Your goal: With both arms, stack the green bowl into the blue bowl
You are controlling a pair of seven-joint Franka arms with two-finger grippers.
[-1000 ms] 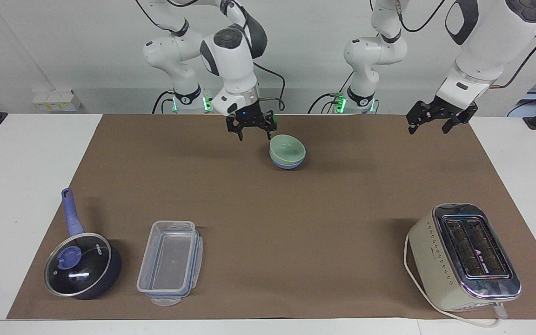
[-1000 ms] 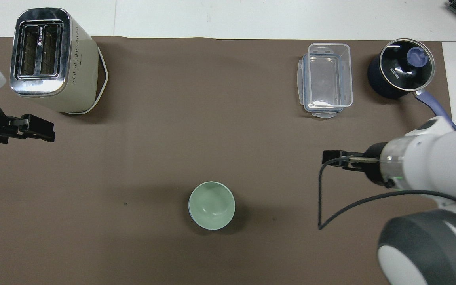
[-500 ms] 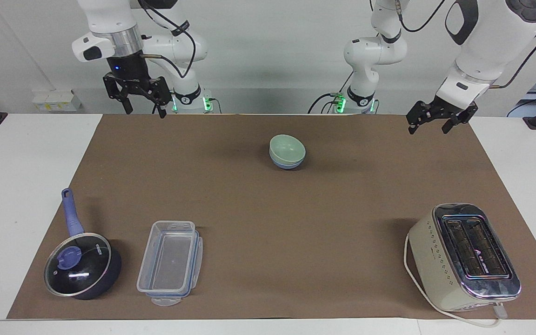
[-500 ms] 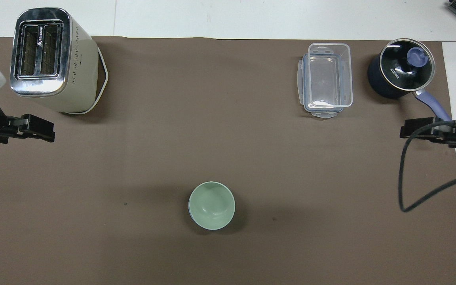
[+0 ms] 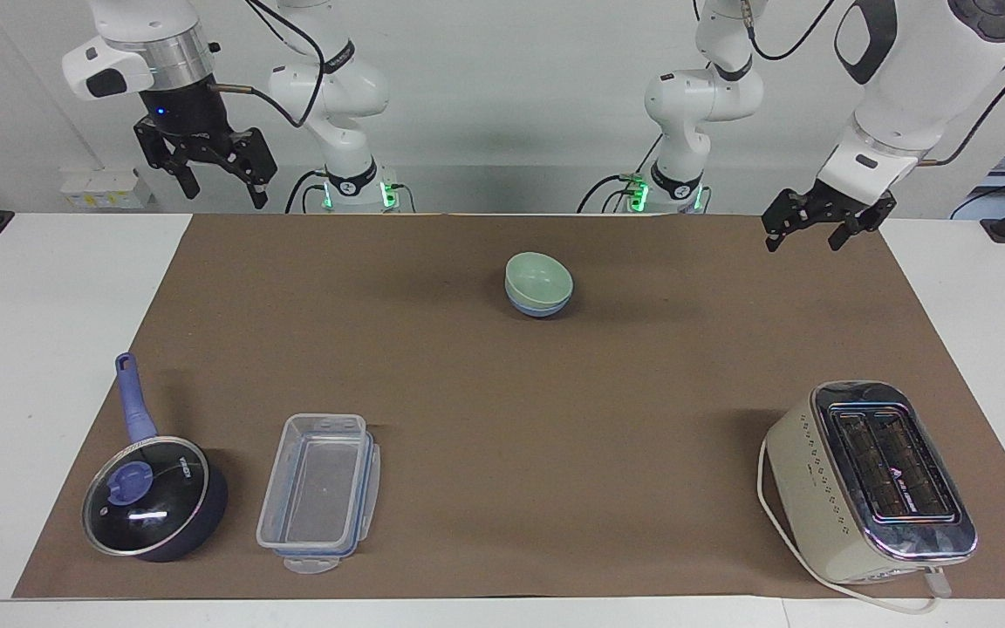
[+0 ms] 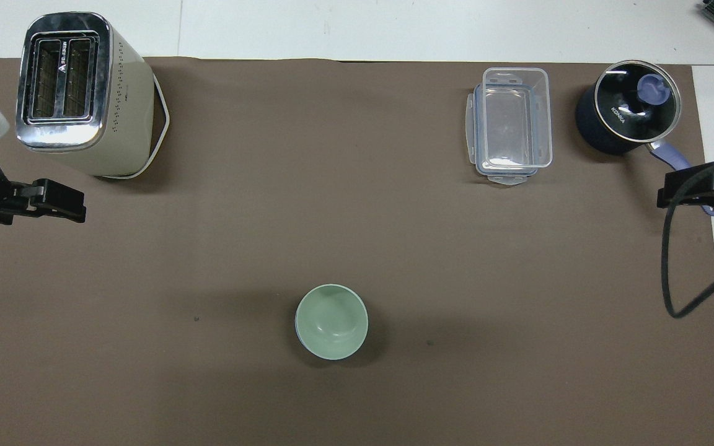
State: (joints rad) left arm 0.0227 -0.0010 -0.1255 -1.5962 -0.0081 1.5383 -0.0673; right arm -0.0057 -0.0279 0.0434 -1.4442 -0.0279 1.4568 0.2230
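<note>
The glossy, round green bowl (image 5: 539, 277) sits mouth-up, nested in the blue bowl (image 5: 538, 306), on the brown mat (image 5: 502, 410) midway along its edge nearest the robots. It has no long axis. The right gripper (image 5: 215, 180) hangs high over the mat's side edge at the right arm's end, fingers spread, empty. The left gripper (image 5: 803, 237) hovers over the mat's side edge at the left arm's end, likewise open, empty.

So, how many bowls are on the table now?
2, stacked as one pile on the brown mat near the robots. The green bowl sits inside the blue bowl, which shows only as a rim below it. No other bowl is visible.
</note>
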